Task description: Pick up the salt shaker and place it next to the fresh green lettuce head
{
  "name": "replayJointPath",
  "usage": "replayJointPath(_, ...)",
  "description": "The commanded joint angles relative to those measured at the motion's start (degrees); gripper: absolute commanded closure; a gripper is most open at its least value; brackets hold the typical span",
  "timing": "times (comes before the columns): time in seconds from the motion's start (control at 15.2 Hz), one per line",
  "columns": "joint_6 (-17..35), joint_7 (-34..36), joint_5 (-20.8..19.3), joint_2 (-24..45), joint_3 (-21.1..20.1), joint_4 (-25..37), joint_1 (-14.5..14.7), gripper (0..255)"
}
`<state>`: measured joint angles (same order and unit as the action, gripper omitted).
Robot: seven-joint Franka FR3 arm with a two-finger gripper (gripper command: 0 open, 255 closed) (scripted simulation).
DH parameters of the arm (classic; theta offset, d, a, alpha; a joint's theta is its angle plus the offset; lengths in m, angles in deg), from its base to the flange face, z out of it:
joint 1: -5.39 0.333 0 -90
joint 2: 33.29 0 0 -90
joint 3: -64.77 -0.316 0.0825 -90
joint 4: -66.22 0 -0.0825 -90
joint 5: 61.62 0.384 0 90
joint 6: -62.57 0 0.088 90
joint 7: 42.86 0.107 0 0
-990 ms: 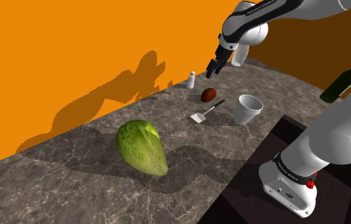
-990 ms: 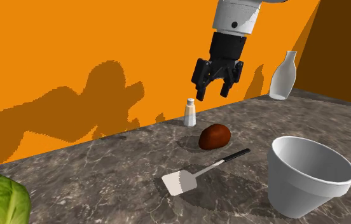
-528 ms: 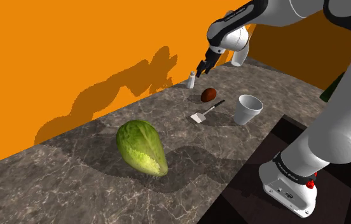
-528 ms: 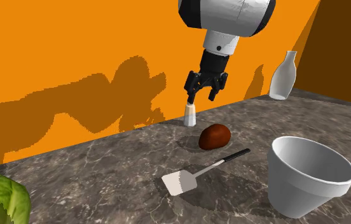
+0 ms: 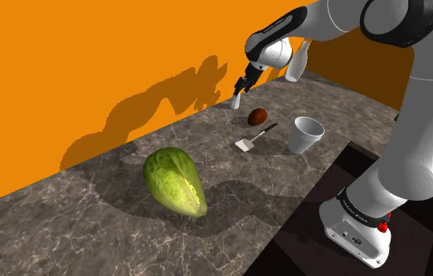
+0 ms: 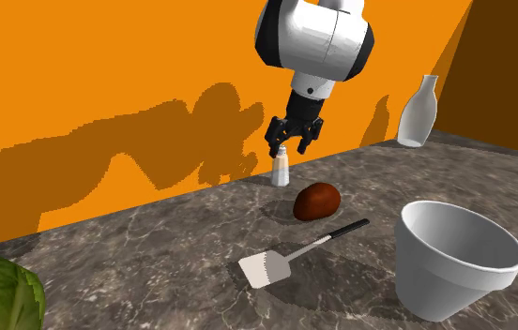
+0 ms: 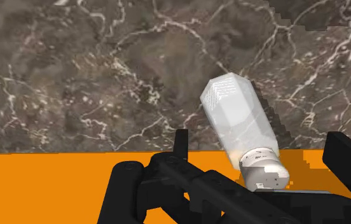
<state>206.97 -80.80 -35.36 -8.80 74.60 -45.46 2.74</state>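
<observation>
Black 2-finger gripper [image 6: 288, 147], upper centre of second exterior view, spread astride cap of small white salt shaker [image 6: 281, 171], ready to clamp; probably no contact.

the tabletop [image 5: 89, 212] is dark grey-brown marble veined in white, the wall [image 5: 66, 63] orange, the lettuce head [image 5: 174, 180] green, the salt shaker [image 6: 281, 172] white, the cup [image 6: 440, 286] white, the claw [image 6: 287, 148] black.

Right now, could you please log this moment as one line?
claw: open, around salt shaker top | salt shaker: upright on counter | lettuce: far off
</observation>
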Motion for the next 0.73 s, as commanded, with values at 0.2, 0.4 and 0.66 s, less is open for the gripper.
replayJointPath(0.2, 2.1, -0.8, 1.3, 3.1, -1.0, 1.0, -0.2, 0)
replayJointPath(0.4, 2.1, -0.8, 1.3, 3.1, -1.0, 1.0, -0.2, 0)
replayJointPath(0.66, 2.1, -0.8, 1.3, 3.1, -1.0, 1.0, -0.2, 0)
